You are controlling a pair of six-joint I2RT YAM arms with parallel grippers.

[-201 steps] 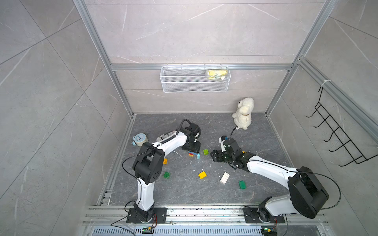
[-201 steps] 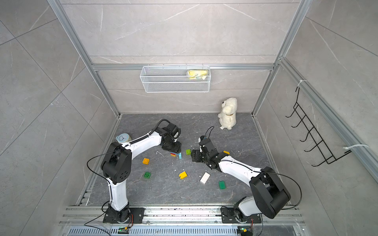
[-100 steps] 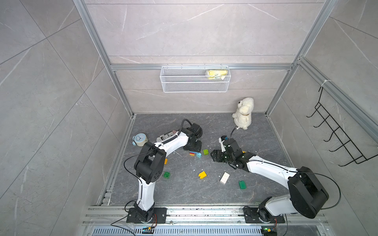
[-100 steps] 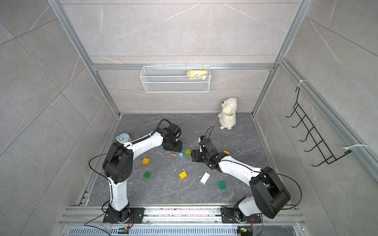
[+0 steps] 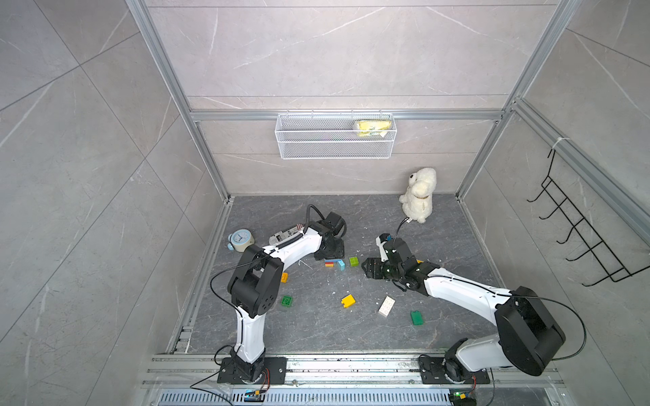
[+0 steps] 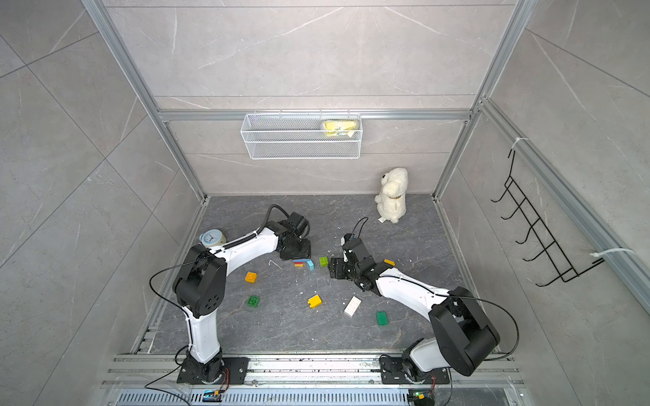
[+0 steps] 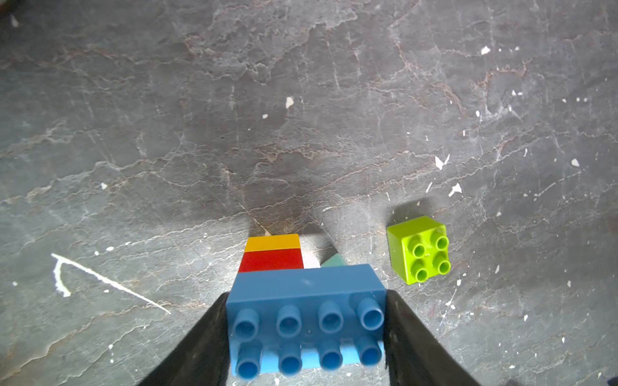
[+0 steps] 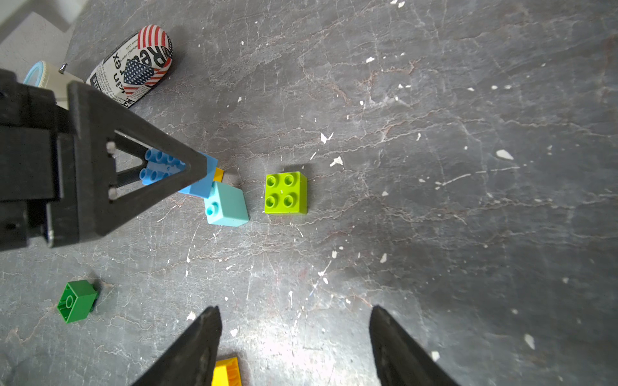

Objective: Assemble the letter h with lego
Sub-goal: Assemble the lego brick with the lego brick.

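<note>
Gripping the blue brick (image 7: 306, 300) by its 2 short ends, the left jaws hold it low over the surface (image 7: 301, 100), right against the red brick (image 7: 271, 260) and the orange brick (image 7: 272, 242) that are stacked under it, red on top of orange. Whether these 3 are pressed together I cannot tell. The light blue brick (image 8: 227, 207) lies tilted at the blue one's end, and the lime brick (image 8: 286, 193) sits just beside, apart. The right jaws stand open and empty above the surface, a yellow brick (image 8: 227, 371) close beneath them, so nothing braces the little stack. The likely trouble is that a push from the left arm slides the red and orange bricks along the surface instead of seating them, or that the blue brick pivots in its end-on grip. A reach by the right jaws for the lime brick risks bumping the left jaws nearby.
</note>
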